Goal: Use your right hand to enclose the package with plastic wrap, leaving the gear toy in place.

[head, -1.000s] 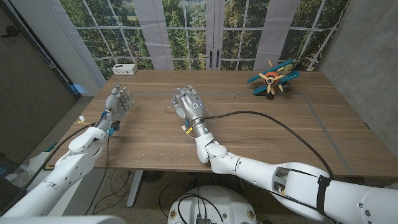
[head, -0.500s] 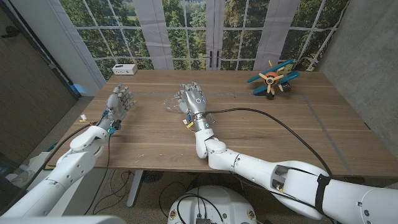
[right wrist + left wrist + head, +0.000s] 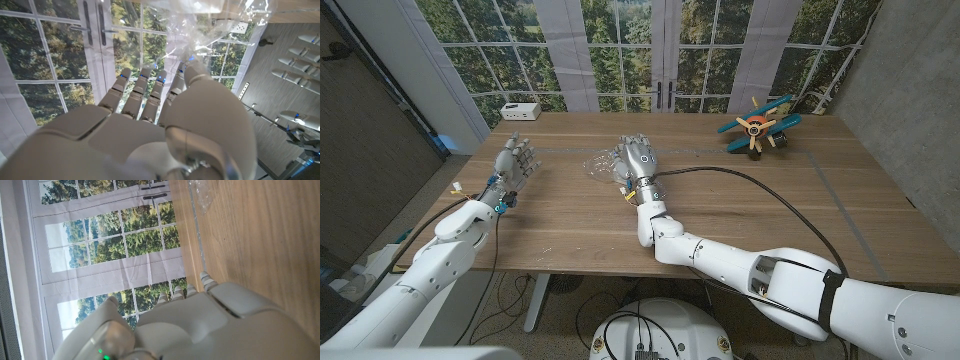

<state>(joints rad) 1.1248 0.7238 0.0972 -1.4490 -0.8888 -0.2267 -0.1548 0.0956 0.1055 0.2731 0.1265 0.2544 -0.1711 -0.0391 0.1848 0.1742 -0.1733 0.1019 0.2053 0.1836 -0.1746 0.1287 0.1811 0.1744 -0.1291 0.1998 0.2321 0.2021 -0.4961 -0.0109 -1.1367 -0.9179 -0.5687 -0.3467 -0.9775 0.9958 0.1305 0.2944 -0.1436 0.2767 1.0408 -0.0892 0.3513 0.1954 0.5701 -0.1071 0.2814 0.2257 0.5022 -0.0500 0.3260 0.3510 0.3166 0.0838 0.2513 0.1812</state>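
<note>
Wooden table [image 3: 720, 215]: long top before a wall of windows. Right hand [image 3: 636, 162]: raised over the table's middle, back toward the head camera, fingers [image 3: 131, 90] drawn close together and reaching into a crumpled sheet of clear plastic wrap [image 3: 601, 163]; the wrist view shows the film bunched against the fingertips, but whether it is actually pinched cannot be told. Plastic wrap: lies just to the left of the right hand, near the table's far-middle part, partly lifted and wrinkled. Left hand [image 3: 514, 161]: near the table's left edge, standing upright, fingers open, straight and apart, holding nothing. Toy airplane [image 3: 757, 126]: blue and orange, with propeller, far right part of the table, well apart from both hands. White box [image 3: 520, 111]: small, at the far left corner
</note>
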